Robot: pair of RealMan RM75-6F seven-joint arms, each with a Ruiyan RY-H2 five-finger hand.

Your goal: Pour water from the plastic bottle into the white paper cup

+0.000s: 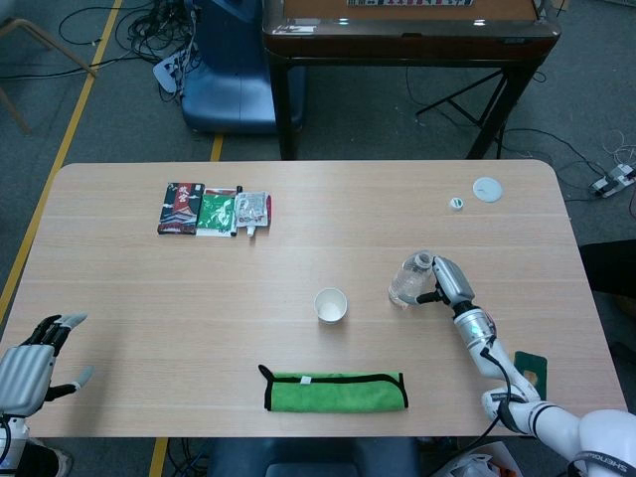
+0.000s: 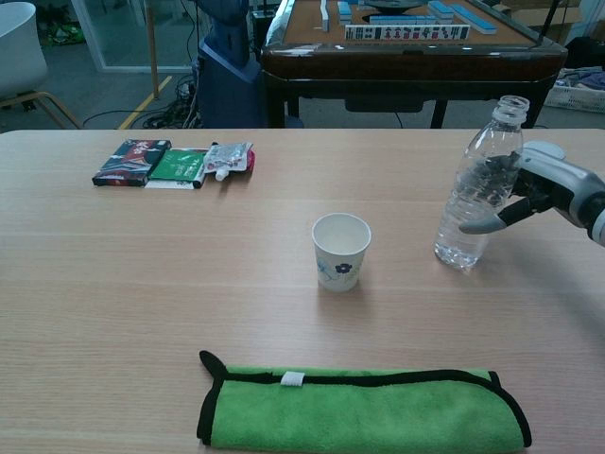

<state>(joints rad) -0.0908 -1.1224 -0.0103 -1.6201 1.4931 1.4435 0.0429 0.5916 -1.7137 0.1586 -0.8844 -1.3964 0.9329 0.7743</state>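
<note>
Two hands: right hand [image 2: 541,185] clasps the uncapped plastic bottle [image 2: 477,193] near the desk's right edge; left hand [image 1: 30,370], partly cropped, spreads empty.

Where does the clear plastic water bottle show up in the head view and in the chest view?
Head view: the clear plastic water bottle stands right of centre on the table, gripped by the right hand.
Chest view: the bottle leans to the right at the right edge, uncapped, with the right hand around it.
Shared landmark: the white paper cup stands to the bottle's left in both views.
</note>
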